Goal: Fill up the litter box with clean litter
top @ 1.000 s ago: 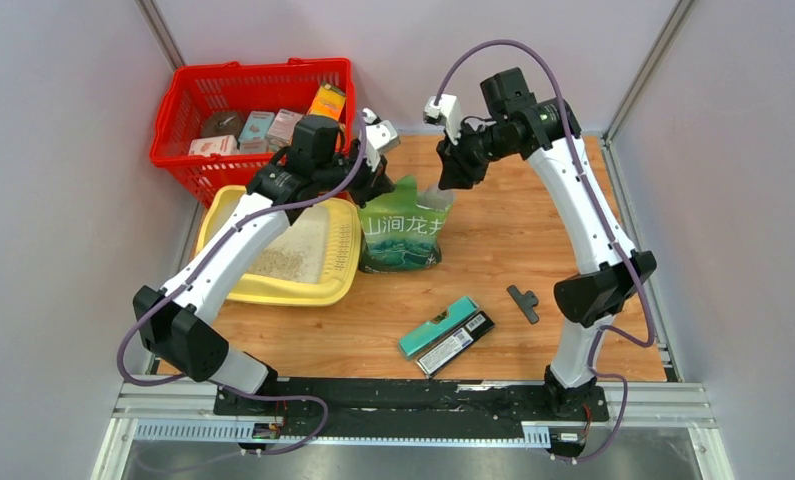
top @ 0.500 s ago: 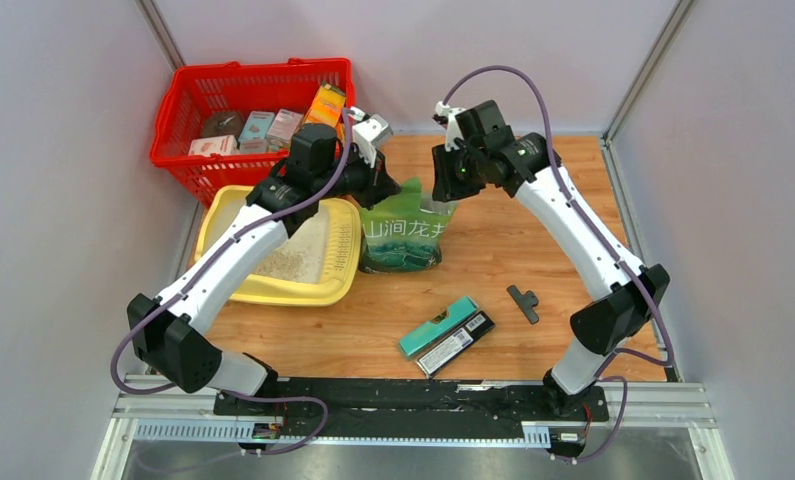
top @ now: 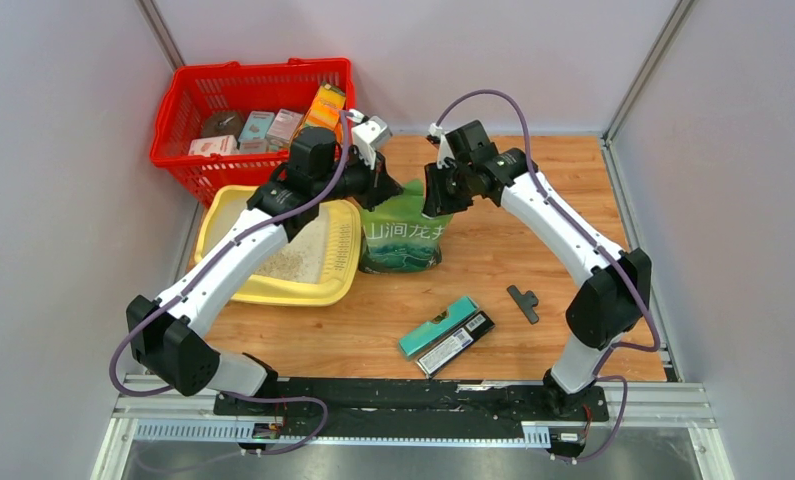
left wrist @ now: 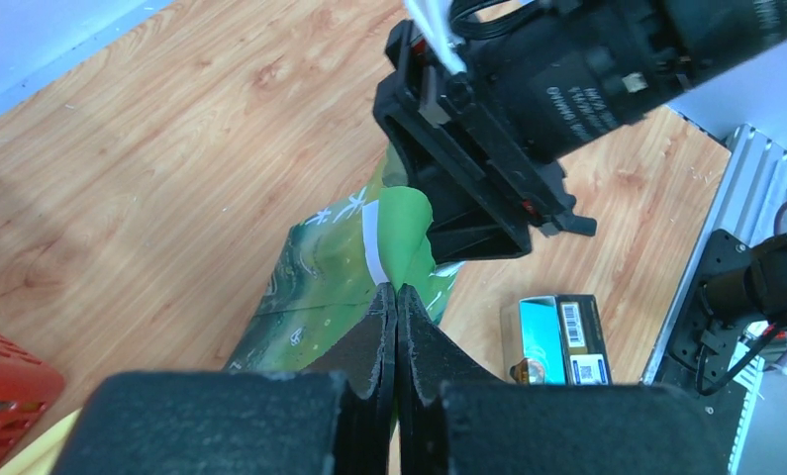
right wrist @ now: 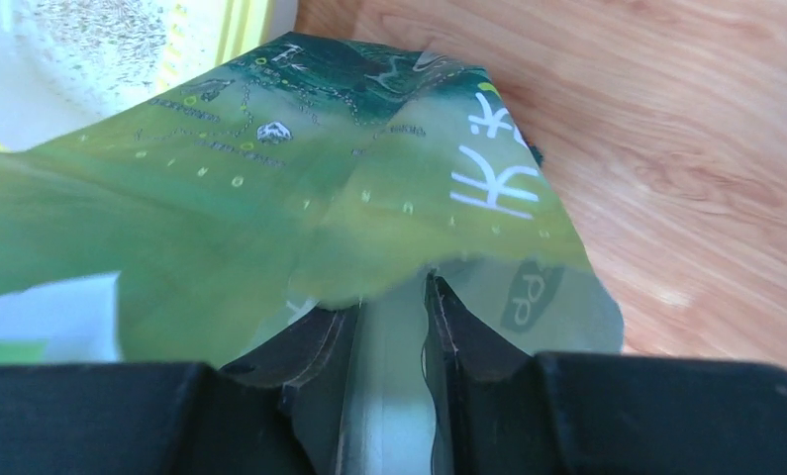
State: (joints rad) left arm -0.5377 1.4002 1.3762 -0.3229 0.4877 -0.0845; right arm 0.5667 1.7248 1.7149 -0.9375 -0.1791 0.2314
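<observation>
The pale-yellow litter box [top: 228, 290] lies at the left with beige litter [top: 293, 262] spread inside. The green printed bag [top: 403, 240] stands upright just right of it. My left gripper [top: 388, 188] is shut on the bag's top left corner; in the left wrist view its pads [left wrist: 397, 289] pinch the green flap [left wrist: 404, 223]. My right gripper [top: 435, 200] is at the bag's top right. In the right wrist view it [right wrist: 389, 297] is open, with the bag's upper edge [right wrist: 349, 188] between the fingers. Litter [right wrist: 102, 30] shows at the upper left there.
A red mesh basket [top: 188, 100] with several packages stands behind the litter box. A teal box and a black box [top: 445, 332] lie on the wood in front of the bag. A small black T-shaped piece [top: 523, 302] lies to their right.
My right arm has come down and leftward from above onto the bag's top right edge. My left gripper has barely moved, still pinching the bag's top.
</observation>
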